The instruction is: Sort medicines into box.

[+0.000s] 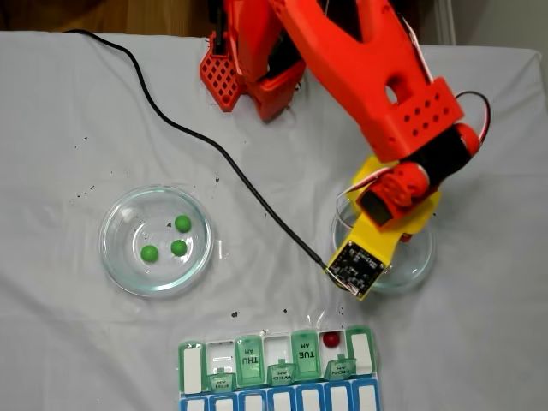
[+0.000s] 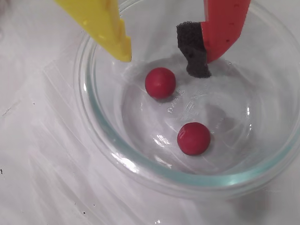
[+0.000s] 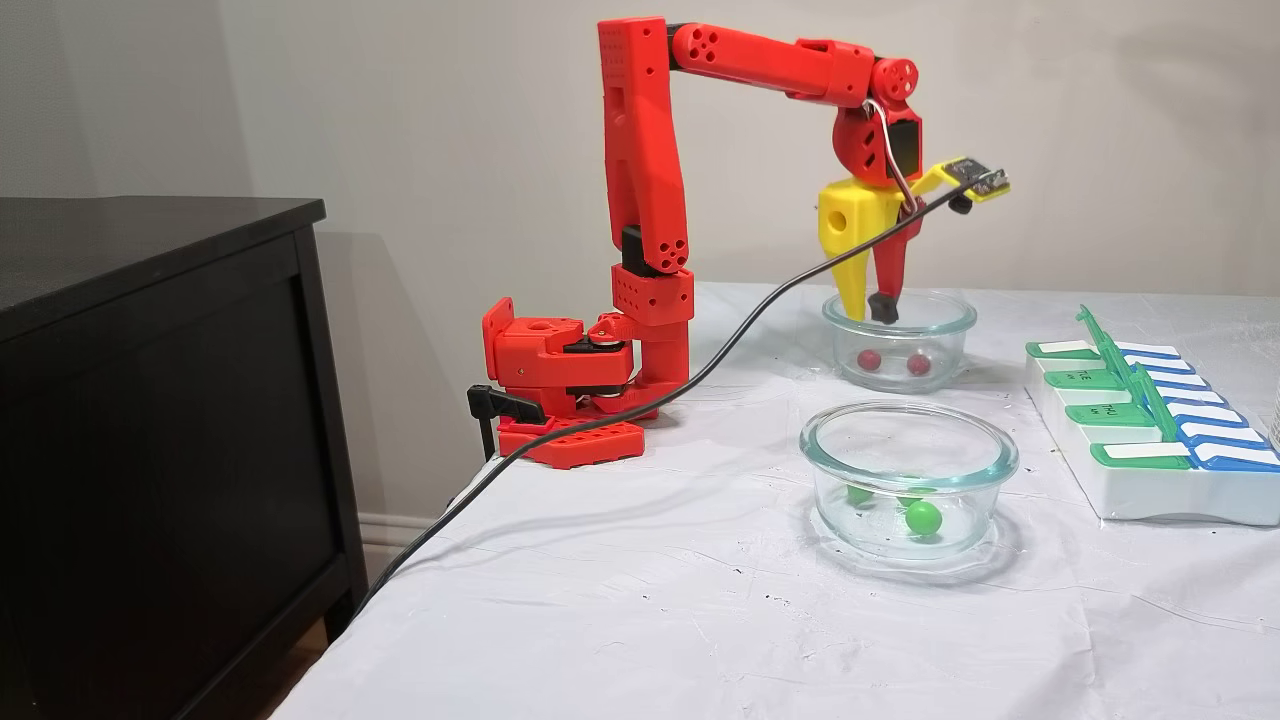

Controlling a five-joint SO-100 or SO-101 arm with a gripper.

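Observation:
Two dark red medicines point(image 2: 160, 82) point(image 2: 193, 138) lie in a clear glass dish point(image 2: 154, 172). My gripper point(image 2: 161, 58) hangs open just above them, its yellow finger point(image 2: 112, 33) on the left and its red finger with a black foam pad point(image 2: 194, 54) on the right in the wrist view, nothing between them. From the side, the gripper point(image 3: 868, 308) reaches into the far dish point(image 3: 950, 312). Three green medicines point(image 1: 182, 223) point(image 1: 150, 253) point(image 1: 178, 247) sit in the left dish point(image 1: 111, 257). The box point(image 1: 248, 361) lies at the front edge with lids raised and one red medicine point(image 1: 331, 340) in a cell.
A black cable point(image 1: 214, 150) runs across the white cloth to the wrist camera. The arm's base point(image 3: 570, 380) stands at the table's back edge. A black cabinet point(image 3: 150, 400) stands beside the table. The box point(image 3: 1150, 430) is right of both dishes in the side view.

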